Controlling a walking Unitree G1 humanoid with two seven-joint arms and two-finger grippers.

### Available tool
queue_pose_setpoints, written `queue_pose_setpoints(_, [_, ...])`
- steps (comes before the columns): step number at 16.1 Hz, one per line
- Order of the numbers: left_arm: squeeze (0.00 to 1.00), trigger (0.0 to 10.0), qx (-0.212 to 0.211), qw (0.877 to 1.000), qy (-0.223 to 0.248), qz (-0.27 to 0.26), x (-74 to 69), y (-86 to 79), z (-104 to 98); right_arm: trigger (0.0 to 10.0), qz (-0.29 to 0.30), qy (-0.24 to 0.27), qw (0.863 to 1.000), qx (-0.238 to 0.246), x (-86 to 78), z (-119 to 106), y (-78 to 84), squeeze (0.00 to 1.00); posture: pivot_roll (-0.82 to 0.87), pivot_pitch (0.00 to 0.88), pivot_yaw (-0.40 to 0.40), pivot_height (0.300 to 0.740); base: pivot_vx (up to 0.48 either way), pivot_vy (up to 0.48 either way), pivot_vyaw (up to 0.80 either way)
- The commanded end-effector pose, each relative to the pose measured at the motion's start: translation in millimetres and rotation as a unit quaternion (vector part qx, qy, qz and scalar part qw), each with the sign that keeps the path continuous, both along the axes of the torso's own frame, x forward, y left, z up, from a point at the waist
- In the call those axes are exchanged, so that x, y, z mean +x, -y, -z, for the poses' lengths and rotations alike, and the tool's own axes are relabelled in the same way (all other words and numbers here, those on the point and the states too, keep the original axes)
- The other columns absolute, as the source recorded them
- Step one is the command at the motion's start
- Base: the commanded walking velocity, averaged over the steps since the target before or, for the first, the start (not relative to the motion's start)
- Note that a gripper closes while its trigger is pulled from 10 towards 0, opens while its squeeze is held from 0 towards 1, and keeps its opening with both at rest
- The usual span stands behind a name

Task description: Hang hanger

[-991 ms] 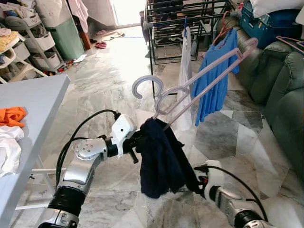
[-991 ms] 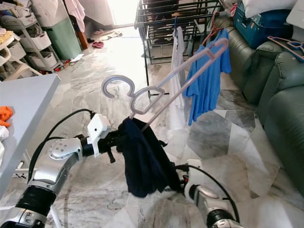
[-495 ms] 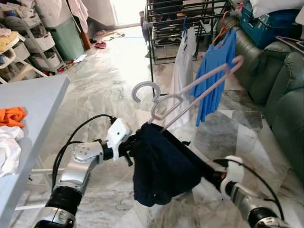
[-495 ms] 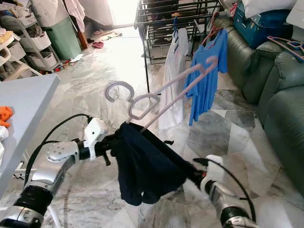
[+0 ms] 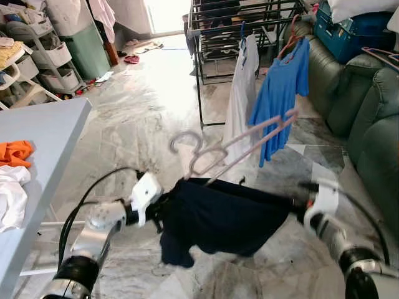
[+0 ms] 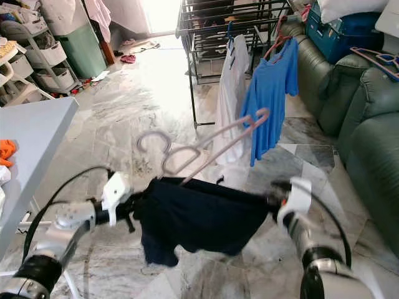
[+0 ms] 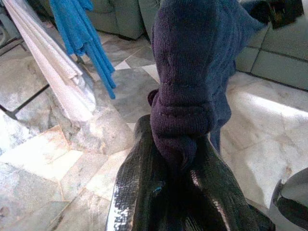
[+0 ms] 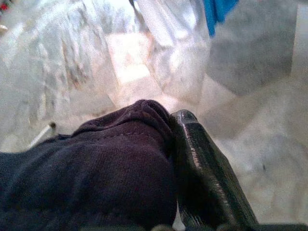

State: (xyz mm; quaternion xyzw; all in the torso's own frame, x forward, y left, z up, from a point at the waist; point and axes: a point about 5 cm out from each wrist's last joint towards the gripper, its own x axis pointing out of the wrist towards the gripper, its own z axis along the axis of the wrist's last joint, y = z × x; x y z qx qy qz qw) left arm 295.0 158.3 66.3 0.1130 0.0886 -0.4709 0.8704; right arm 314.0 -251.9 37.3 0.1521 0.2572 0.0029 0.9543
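Note:
A dark navy garment (image 5: 218, 215) is stretched wide between my two grippers, low over the marble floor. My left gripper (image 5: 163, 208) is shut on its left end; in the left wrist view the cloth (image 7: 180, 110) bunches between the black fingers (image 7: 139, 192). My right gripper (image 5: 299, 208) is shut on the right end, where a finger (image 8: 197, 163) presses against the cloth (image 8: 110, 163). A pale pink hanger (image 5: 237, 146) rises slantwise out of the garment's top edge. Its hook (image 5: 184, 138) points left and its far end reaches toward the hung clothes.
A black drying rack (image 5: 243, 31) stands ahead with a white garment (image 5: 240, 93) and a blue shirt (image 5: 280, 87) hanging from it. A green sofa (image 5: 374, 124) is on the right. On the left, a grey table (image 5: 50, 137) carries orange (image 5: 14, 151) and white (image 5: 11, 193) cloths.
My right gripper has swung out to the right and upward, pulling the hanging garment into a wide spread. The hanger has sunk lower and tilted flatter. My left gripper dropped slightly.

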Motion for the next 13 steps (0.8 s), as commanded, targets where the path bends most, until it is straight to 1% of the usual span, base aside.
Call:
queue_pose_setpoints(1, [0.00, 0.0, 0.012, 0.999, 0.006, -0.037, -1.4, -23.8, 1.4, 0.0, 0.033, 0.017, 0.999, -0.016, 6.6, -16.0, 17.3, 0.00, -0.17, 0.000, 0.120, 0.740, 0.000, 0.000, 0.00])
queue_pose_setpoints(2, [0.00, 0.0, 0.024, 0.999, -0.008, -0.037, -7.7, -24.8, 12.4, 0.0, 0.032, 0.038, 0.999, -0.018, 16.3, -28.8, 15.8, 0.00, -0.18, 0.000, 0.123, 0.740, 0.000, 0.000, 0.00])
queue_pose_setpoints(4, [0.00, 0.0, 0.028, 0.998, -0.036, -0.037, -19.8, -23.0, 30.9, 0.0, 0.025, 0.067, 0.997, -0.015, 32.3, -49.8, 9.4, 0.00, -0.19, 0.000, 0.124, 0.740, 0.000, 0.000, 0.00])
queue_pose_setpoints(5, [0.00, 0.0, 0.032, 0.998, -0.045, -0.035, -24.2, -21.4, 36.9, 0.0, 0.022, 0.071, 0.997, -0.020, 36.1, -54.3, 6.7, 0.00, -0.19, 0.000, 0.124, 0.740, 0.000, 0.000, 0.00])
queue_pose_setpoints(8, [0.00, 0.0, 0.038, 0.997, -0.071, -0.019, -37.9, -13.9, 54.3, 0.0, 0.019, 0.077, 0.996, -0.034, 43.3, -61.7, -0.4, 0.00, -0.19, 0.000, 0.124, 0.740, 0.000, 0.000, 0.00])
queue_pose_setpoints(11, [0.00, 0.0, 0.041, 0.995, -0.094, -0.018, -48.6, -11.8, 67.3, 0.0, 0.024, 0.083, 0.995, -0.041, 48.0, -68.1, -2.3, 0.00, -0.20, 0.000, 0.124, 0.740, 0.000, 0.000, 0.00])
queue_pose_setpoints(12, [0.00, 0.0, 0.036, 0.994, -0.099, -0.019, -49.2, -11.3, 68.3, 0.0, 0.026, 0.082, 0.995, -0.044, 48.5, -68.8, -2.0, 0.00, -0.20, 0.000, 0.123, 0.740, 0.000, 0.000, 0.00])
queue_pose_setpoints(13, [0.00, 0.0, 0.047, 0.993, -0.106, -0.022, -52.1, -13.8, 72.2, 0.0, 0.028, 0.082, 0.995, -0.046, 48.9, -69.1, -1.8, 0.00, -0.19, 0.000, 0.122, 0.740, 0.000, 0.000, 0.00])
